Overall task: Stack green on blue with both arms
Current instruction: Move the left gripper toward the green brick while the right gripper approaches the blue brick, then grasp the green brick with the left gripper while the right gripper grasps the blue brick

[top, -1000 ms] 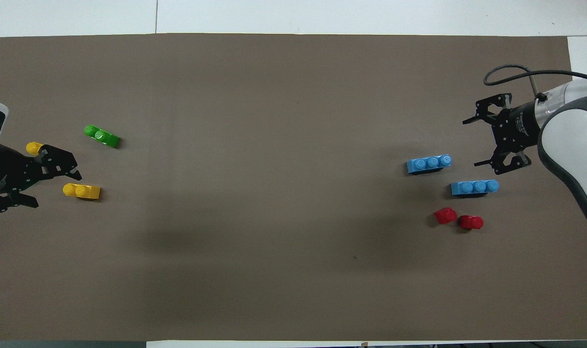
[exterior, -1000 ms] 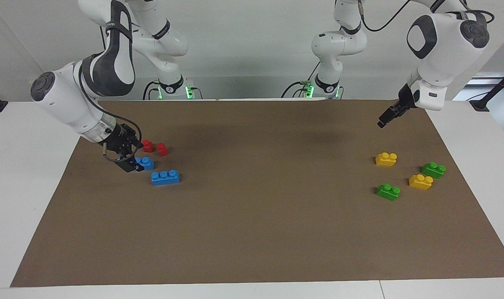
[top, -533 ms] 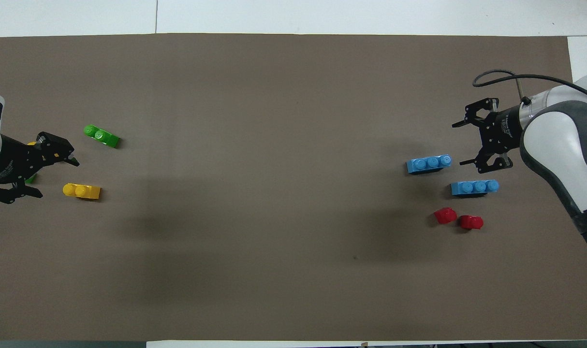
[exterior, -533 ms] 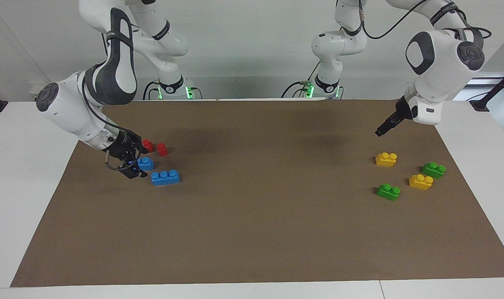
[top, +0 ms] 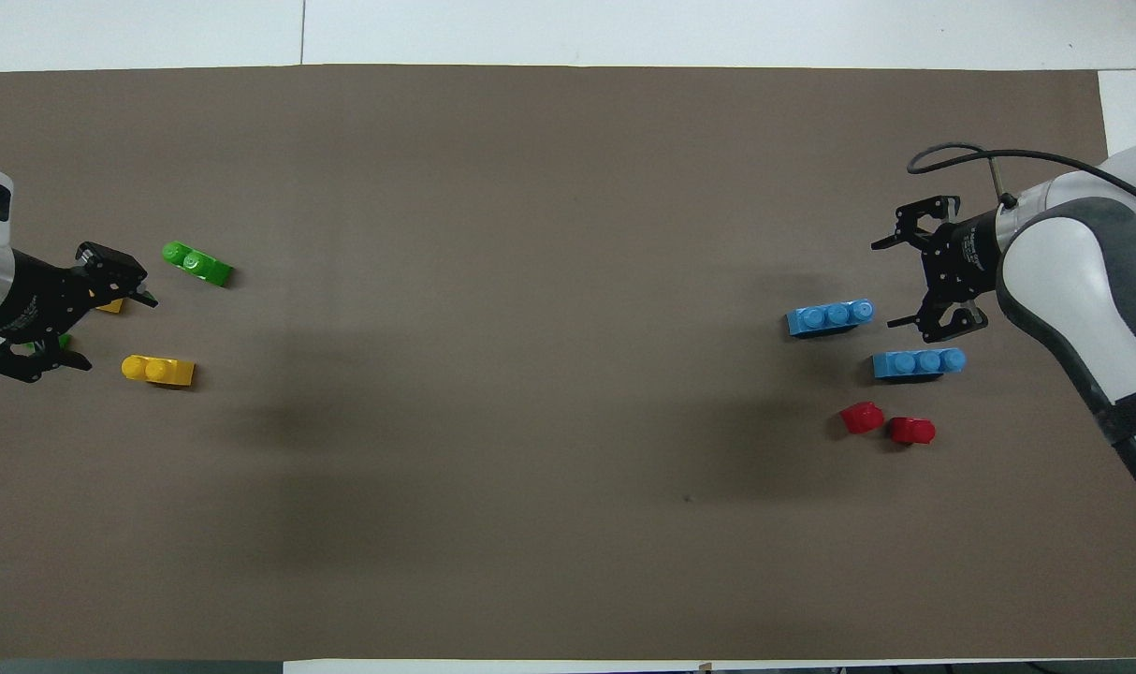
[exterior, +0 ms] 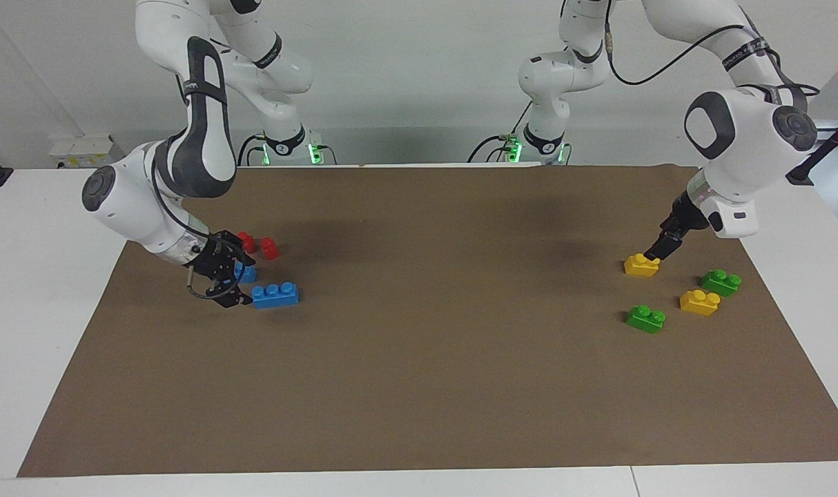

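Note:
Two green bricks lie at the left arm's end of the mat, one [exterior: 645,318] [top: 196,264] farther from the robots and one [exterior: 720,281] mostly hidden in the overhead view. Two blue bricks lie at the right arm's end, one [exterior: 275,295] [top: 830,317] farther out and one [exterior: 246,273] [top: 919,362] nearer. My right gripper [exterior: 234,279] [top: 905,281] is open and well above the mat, beside the end of the farther blue brick. My left gripper [exterior: 653,252] [top: 114,332] is open and empty, high above the yellow brick [exterior: 642,264] nearest the robots.
A second yellow brick [exterior: 699,301] [top: 159,371] lies between the two green ones. Two small red bricks [exterior: 270,248] [top: 862,417] lie next to the blue ones, nearer the robots. All bricks rest on a brown mat [exterior: 446,331].
My left gripper has come down from above the mat's edge but is still high above the yellow brick. My right gripper has come lower near the blue bricks.

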`<state>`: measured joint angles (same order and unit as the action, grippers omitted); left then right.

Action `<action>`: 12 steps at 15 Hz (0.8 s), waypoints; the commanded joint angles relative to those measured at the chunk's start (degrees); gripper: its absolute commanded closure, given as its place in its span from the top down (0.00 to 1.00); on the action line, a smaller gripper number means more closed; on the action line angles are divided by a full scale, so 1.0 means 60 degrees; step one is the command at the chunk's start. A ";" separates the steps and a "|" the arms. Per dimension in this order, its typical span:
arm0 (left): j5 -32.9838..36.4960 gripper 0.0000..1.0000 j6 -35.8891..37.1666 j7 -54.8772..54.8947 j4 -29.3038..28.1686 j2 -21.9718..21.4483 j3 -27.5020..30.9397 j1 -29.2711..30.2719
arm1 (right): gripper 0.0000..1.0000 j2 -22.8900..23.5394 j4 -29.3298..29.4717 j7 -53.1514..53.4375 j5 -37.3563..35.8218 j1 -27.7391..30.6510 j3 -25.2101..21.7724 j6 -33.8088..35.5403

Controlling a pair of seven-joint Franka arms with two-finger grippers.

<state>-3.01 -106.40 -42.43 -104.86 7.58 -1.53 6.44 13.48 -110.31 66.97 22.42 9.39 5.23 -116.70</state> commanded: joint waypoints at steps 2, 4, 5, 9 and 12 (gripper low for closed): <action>-0.0040 1.00 -0.0399 -0.0384 0.0631 0.0786 -0.0053 0.0026 | 0.95 -0.0064 -0.0423 -0.0847 0.0350 0.0177 0.0052 -0.0369; -0.0040 1.00 -0.0620 -0.0909 0.0892 0.1254 -0.0053 -0.0018 | 0.95 0.0126 -0.0452 -0.1141 0.0539 0.0412 0.0052 -0.0516; -0.0011 1.00 -0.0635 -0.1216 0.1286 0.1590 -0.0053 -0.0033 | 0.95 0.0156 -0.0467 -0.1215 0.0584 0.0412 0.0052 -0.0545; 0.0195 1.00 -0.1043 -0.2272 0.1934 0.2369 -0.0067 -0.0063 | 0.95 0.0258 -0.0628 -0.1230 0.0613 0.0456 0.0052 -0.0736; 0.0195 1.00 -0.1512 -0.2289 0.2022 0.2647 -0.0067 -0.0048 | 0.95 0.0288 -0.0891 -0.1230 0.0936 0.0471 0.0052 -0.0867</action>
<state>-2.75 -114.05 -54.62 -94.79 21.68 -2.03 6.31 15.33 -113.85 61.27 26.07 11.54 5.09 -120.21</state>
